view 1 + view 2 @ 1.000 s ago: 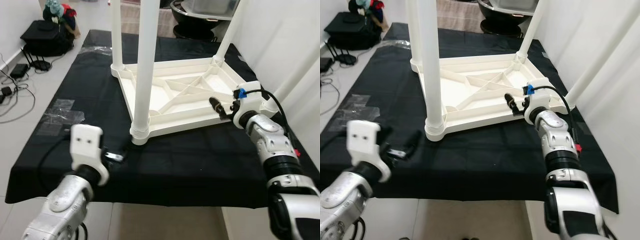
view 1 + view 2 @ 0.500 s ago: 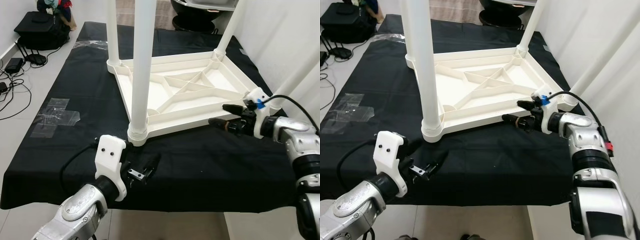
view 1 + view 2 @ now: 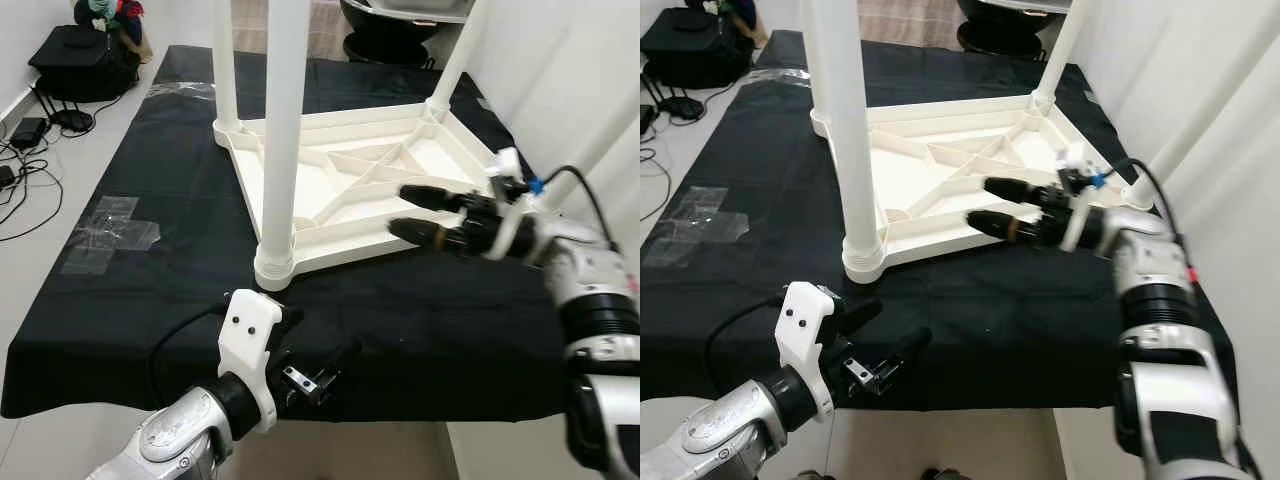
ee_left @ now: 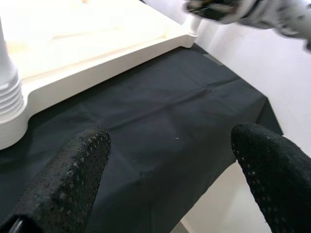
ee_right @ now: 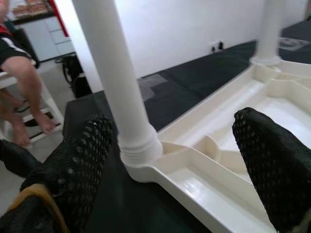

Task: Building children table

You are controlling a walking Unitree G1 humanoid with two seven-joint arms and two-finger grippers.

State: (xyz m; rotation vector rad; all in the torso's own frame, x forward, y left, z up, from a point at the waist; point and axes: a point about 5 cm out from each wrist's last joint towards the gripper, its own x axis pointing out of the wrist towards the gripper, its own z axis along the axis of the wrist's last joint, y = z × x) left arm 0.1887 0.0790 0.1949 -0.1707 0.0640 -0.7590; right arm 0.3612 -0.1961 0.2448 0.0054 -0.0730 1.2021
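Left gripper [image 3: 318, 372] sits at about 6 o'clock, fingers spread over the black counter [image 3: 150, 160] edge, holding nothing. Right gripper [image 3: 412, 213], at 3 o'clock, is spread too, hovering over the near rim of the upside-down white table [image 3: 350, 195], legs up.

Count of items observed:

One white tabletop [image 3: 370, 190], lying underside up on one bench [image 3: 150, 160] under a black cloth.

Legs fitted and upright: three: one near leg [image 3: 282, 130], one far left leg [image 3: 224, 60], one far right leg [image 3: 455, 60]. A fourth white pole [image 3: 600, 140] shows beside the right corner; whether it is seated there cannot be told.

Tools: two. Left tool [image 3: 315, 375], two fingers spread apart. Right tool [image 3: 410, 212], two fingers spread apart.

Tape patches on cloth: one cluster [image 3: 110, 230].

Black bags on floor: one [image 3: 85, 70].

Persons: one, seen in part [image 5: 19, 68].
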